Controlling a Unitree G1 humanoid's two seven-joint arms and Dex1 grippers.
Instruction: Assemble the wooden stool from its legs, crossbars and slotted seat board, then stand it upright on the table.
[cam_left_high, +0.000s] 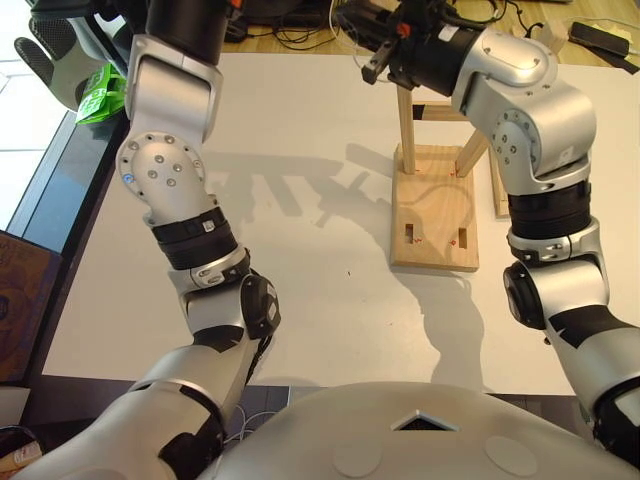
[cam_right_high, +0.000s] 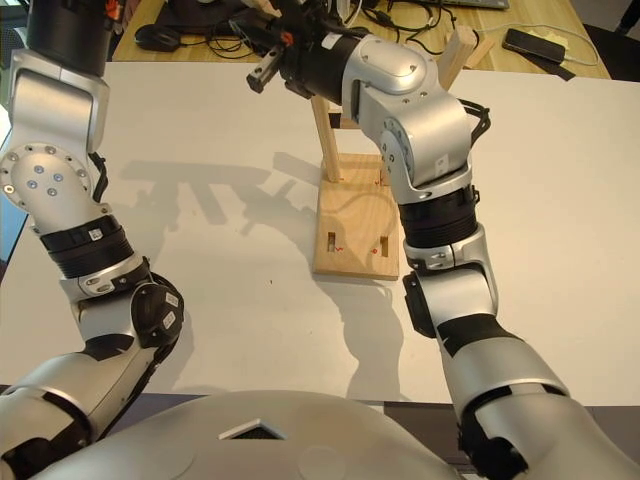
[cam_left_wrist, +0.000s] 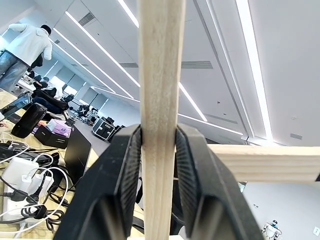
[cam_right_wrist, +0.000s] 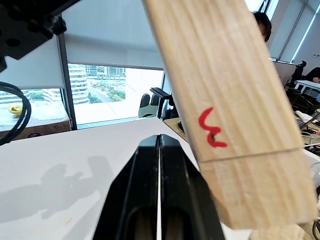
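Stool seat board is lying flat on the white surface, two legs standing in it.
Left fingers are clamping a wooden leg under ceiling light strips, a crossbar jutting beside them; right fingers are pressing together, a red-marked piece just beside them, a window beyond.

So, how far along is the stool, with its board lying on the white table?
Partway. Done: pale wooden legs stand at the far end of the flat slotted seat board, joined by a crossbar. In hand: the left gripper clamps a pale wooden bar; the right gripper is shut, empty, beside a red-marked leg. Remaining: both near slots are empty, and the board lies legs-up.
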